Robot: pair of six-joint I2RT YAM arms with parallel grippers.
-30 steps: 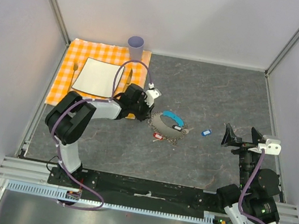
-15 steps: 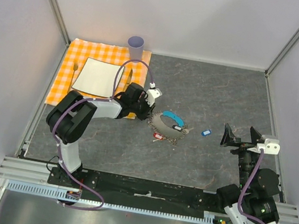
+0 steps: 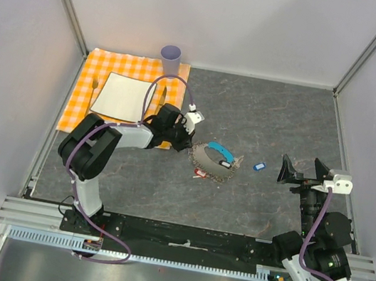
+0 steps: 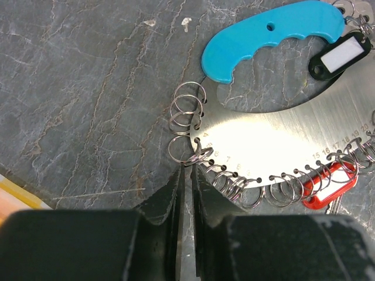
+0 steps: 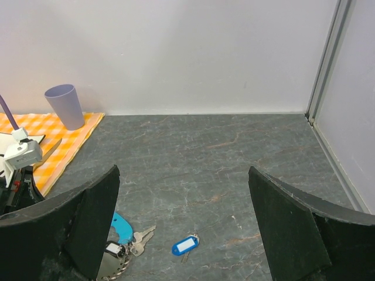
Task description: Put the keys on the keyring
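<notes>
Resting on the grey stone-patterned tabletop [image 3: 271, 118] is the keyring [image 4: 281, 140], a brushed silver metal plate with numbered holes, small wire rings strung along its rim and a curved bright cyan plastic handle. The left gripper [image 4: 186, 175] is placed at the keyring's left rim. Its jaws are drawn almost together, with only a thin slit left between them, and one small wire ring of the rim is caught at their tips.

A red-tagged key [image 4: 325, 184], small and of silver metal with an oblong plastic tag, is seen among the wire rings on the keyring's near rim; whether it is threaded on cannot be told. A black oblong tag with a white label [image 4: 340, 55] lies against the keyring beside the end of the cyan handle. Plain silver keys [image 5: 140, 237] are seen just right of that handle.

A blue-tagged key [image 3: 259, 166], likewise small with an oblong plastic tag, lies flat on the tabletop to the right of the keyring, apart from it. The right gripper [image 3: 303, 173] is held farther right of the keyring, its fingers spread wide with nothing between them.

Left of and beyond the keyring an orange-and-white checked cloth [image 3: 82, 105] is spread, bearing a white square plate [image 3: 120, 95], with a lilac plastic cup [image 3: 171, 58] at the cloth's far corner.
</notes>
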